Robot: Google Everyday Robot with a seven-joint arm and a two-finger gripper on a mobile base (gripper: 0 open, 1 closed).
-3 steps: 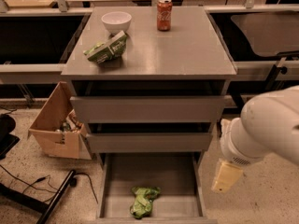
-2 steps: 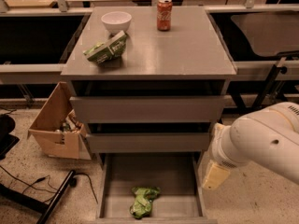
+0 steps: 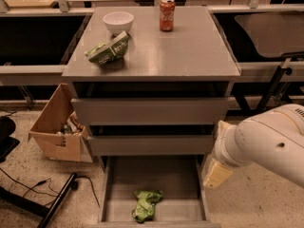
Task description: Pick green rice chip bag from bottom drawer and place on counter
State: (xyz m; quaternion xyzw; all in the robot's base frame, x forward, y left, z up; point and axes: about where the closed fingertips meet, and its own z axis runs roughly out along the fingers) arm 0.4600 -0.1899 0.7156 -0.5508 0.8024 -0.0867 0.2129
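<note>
The white arm (image 3: 266,137) reaches in from the right edge of the view, and its cream-coloured jaws hang low, just outside the right wall of the bottom drawer (image 3: 152,175). The jaws are spread wide. They hold nothing that I can see.

The bottom drawer stands pulled open. The green rice chip bag (image 3: 146,204) lies crumpled on its flat floor, lower in the view than the jaws and off to their left, well apart from them and near the drawer's front edge.

Above the jaws and to their left, the middle drawer (image 3: 151,145) and the top drawer (image 3: 149,110) show their broad grey fronts. Higher still is the grey worktop (image 3: 190,46). It carries a white bowl (image 3: 118,21) and a red can (image 3: 166,7) towards the back. A duller green-and-white bag (image 3: 109,49) sits near its front left corner, just in front of the bowl.

Far to the left of the jaws, beyond the cabinet, an open cardboard box (image 3: 54,127) sits on the speckled floor, with a dark cable (image 3: 28,184) trailing in front of it.
</note>
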